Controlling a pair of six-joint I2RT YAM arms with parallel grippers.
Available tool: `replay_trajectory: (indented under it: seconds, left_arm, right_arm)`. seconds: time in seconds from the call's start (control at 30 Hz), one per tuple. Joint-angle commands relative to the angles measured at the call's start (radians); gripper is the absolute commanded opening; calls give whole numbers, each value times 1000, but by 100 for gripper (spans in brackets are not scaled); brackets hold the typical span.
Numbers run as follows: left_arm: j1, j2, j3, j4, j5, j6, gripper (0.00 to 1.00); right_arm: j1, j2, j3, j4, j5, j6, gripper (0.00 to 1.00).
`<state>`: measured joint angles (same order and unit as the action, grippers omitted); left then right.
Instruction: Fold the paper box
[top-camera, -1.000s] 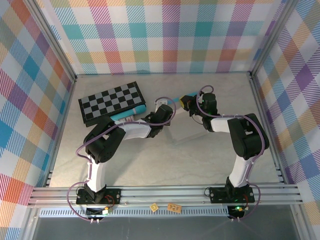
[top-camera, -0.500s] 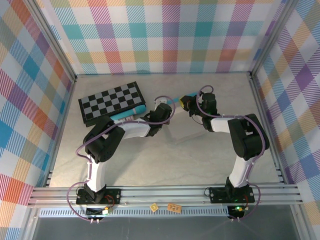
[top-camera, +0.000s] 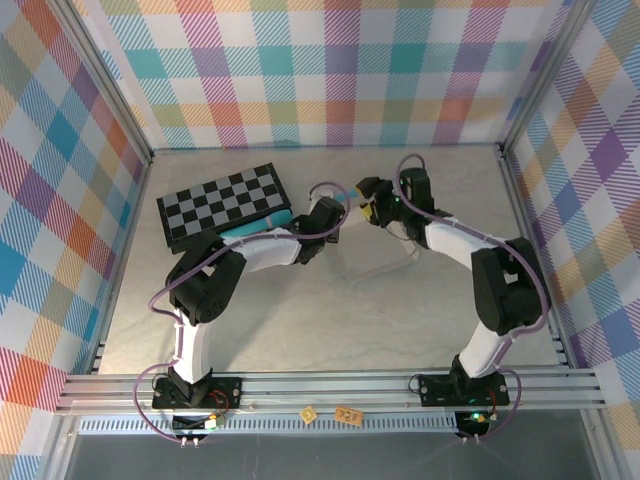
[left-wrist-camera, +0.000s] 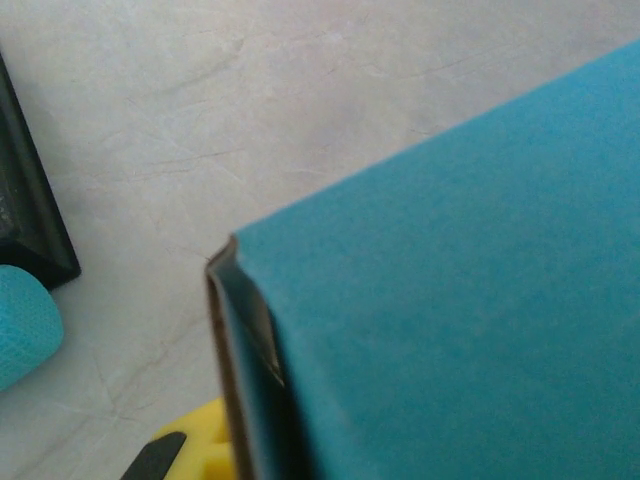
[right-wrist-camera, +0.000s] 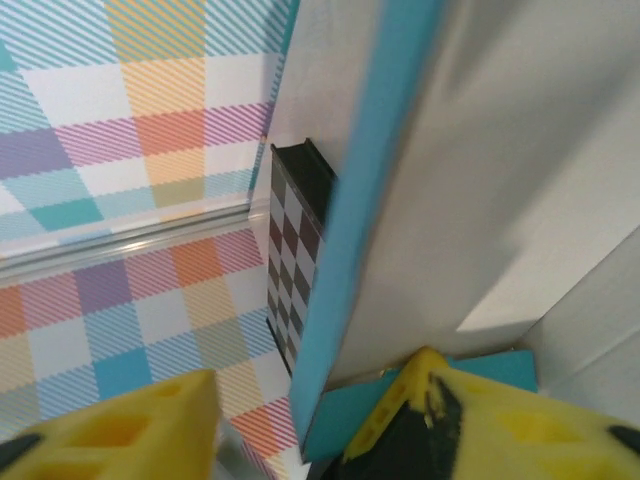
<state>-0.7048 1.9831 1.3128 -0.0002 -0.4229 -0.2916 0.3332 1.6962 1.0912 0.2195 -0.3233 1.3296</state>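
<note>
The two arms meet over the far middle of the table (top-camera: 330, 310), and the paper box (left-wrist-camera: 450, 300) is caught between them there, lifted on edge rather than lying flat. From above only a sliver of its turquoise (top-camera: 347, 201) shows between the two wrists, just right of the checkered board (top-camera: 222, 203), which lies at the far left.

The left gripper (top-camera: 335, 208) comes in from the left and is clenched. In its wrist view the turquoise outer face is pressed close to the lens, and a folded corner runs down beside one yellow finger (left-wrist-camera: 195, 447). The other finger is hidden behind the cardboard, so the grip appears to be on that edge of the box. The board's black rim (left-wrist-camera: 25, 190) and a teal roll (left-wrist-camera: 20, 325) sit just to the left on the table.

The right gripper (top-camera: 368, 208) reaches in from the right with its jaws spread. In its wrist view (right-wrist-camera: 310, 400) the box's thin wall (right-wrist-camera: 365, 200) stands upright between the two yellow fingers. The whitish inner face (right-wrist-camera: 500, 150) is on the right. The right-hand finger (right-wrist-camera: 480, 420) is close against the wall's foot, while the left-hand one (right-wrist-camera: 120, 425) stands clear of the wall, so the wall is released rather than pinched. The board (right-wrist-camera: 293, 270) shows beyond.
</note>
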Motion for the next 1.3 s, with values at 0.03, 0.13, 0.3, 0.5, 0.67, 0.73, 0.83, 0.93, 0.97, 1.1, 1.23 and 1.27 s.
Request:
replay_trajectory:
  seconds: [0.03,0.13,0.3,0.5,0.67,0.73,0.83,0.93,0.97,1.1,1.23,1.27]
  left_arm:
    - [56,-75,159,-330,114,-71,0]
    - [83,-72,264,-513,211,-104,0]
    - [108,-53,404,-747,342,-123,0]
    - [111,-93,436,-819,380,-136,0]
    - [111,-119,419,-810,386,-115,0]
    - [111,-120,426,-811,393,-97,0]
    - [111,-119,432,-807,402,-82,0]
    - [111,-118,432,-808,401,-77,0]
    - [111,-118,433,-808,403,-77,0]
    - [111,-114,438,-808,406,-73,0]
    - [111,-114,437,-798,412,-70,0]
    - [111,-113,438,-798,410,-70,0]
  right_arm:
    - [-25,-127,234,-477,121,-210,70]
    - [-56,-143,385,-686,184,-303,71]
    - [-112,-70,598,-904,192,-440,70]
    - [-134,57,742,-1025,133,-427,52]
    - [-140,164,874,-1059,134,-523,42]
    - [-141,233,950,-1136,117,-572,46]
    - [-136,261,947,-1136,80,-617,49]
    - [-136,261,948,-1111,92,-651,49]
    - [-136,269,960,-1115,93,-658,49]
    - [-133,302,967,-1143,63,-662,48]
    - [-129,306,940,-1115,57,-661,48]
    - [-127,312,942,-1109,53,-661,48]
